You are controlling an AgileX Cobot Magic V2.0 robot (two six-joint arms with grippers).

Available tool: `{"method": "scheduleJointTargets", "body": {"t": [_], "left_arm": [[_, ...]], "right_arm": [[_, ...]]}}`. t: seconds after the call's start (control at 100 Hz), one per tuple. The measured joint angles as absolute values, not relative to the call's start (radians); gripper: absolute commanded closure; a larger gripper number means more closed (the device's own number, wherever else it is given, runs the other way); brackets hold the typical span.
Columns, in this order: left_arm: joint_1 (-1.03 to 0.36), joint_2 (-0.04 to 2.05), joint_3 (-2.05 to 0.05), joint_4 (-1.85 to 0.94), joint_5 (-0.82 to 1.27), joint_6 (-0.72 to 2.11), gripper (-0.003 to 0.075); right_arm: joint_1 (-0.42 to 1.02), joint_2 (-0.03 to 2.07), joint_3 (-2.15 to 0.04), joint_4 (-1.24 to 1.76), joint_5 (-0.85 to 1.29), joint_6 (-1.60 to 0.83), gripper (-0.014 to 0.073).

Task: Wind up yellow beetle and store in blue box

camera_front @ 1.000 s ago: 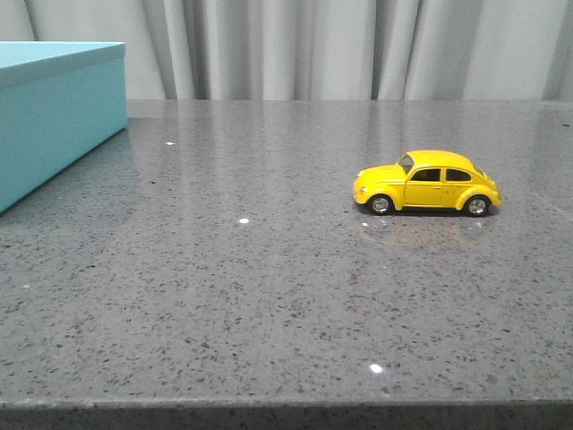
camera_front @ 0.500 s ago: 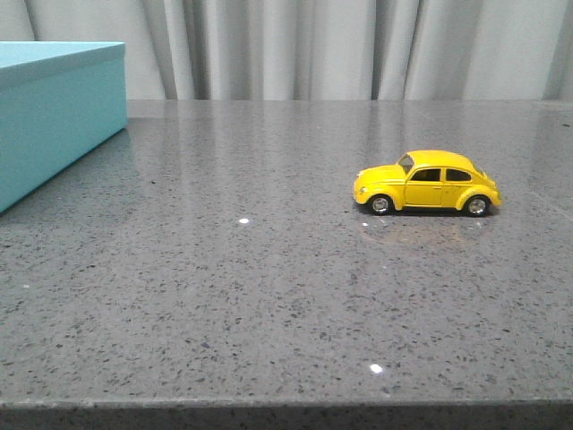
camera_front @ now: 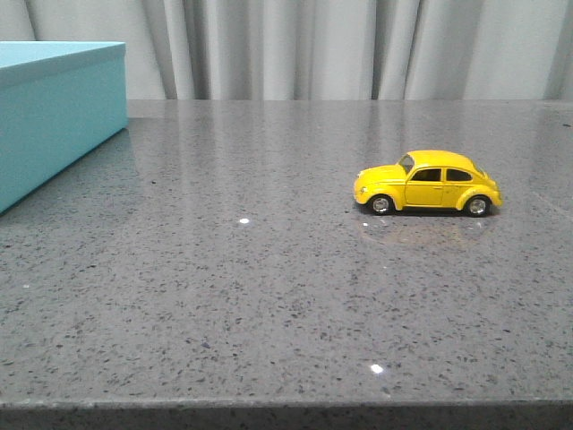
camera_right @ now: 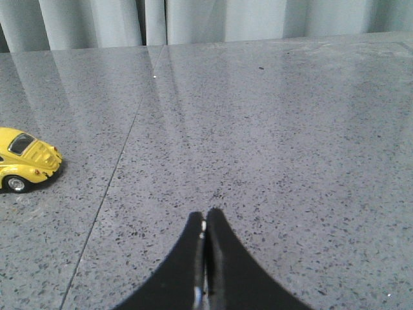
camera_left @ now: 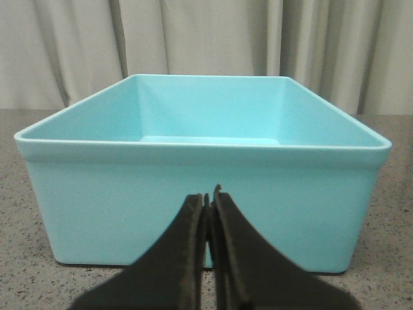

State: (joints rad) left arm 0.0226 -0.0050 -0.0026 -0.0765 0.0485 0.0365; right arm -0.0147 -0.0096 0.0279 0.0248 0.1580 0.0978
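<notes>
Watching the front view, I see the yellow beetle (camera_front: 427, 182) standing on its wheels on the grey speckled table (camera_front: 269, 296), right of centre, nose to the left, well apart from the blue box (camera_front: 55, 116) at far left (open top, nothing inside). My left gripper (camera_left: 208, 213) faces the box wall, fingers pressed together, holding nothing. My right gripper (camera_right: 204, 232) is likewise closed and empty over bare table.

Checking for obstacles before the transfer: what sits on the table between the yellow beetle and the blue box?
Nothing: the front view shows only bare grey table between the yellow beetle and the blue box.
</notes>
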Motion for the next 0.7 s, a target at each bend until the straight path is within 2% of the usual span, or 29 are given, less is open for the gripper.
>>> {"method": "scheduleJointTargets", "body": {"t": [0.35,0.7], "left_arm": [[0.023,-0.005,-0.003,-0.076,-0.092,0.037,0.0741],[0.023,-0.005,-0.005,-0.076,-0.083,0.037,0.0741]], "right_arm": [[-0.015,-0.010,0.028,0.025,0.158,0.098,0.0661],[-0.015,-0.010,-0.012,0.092,0.206,0.098,0.0658]]}}
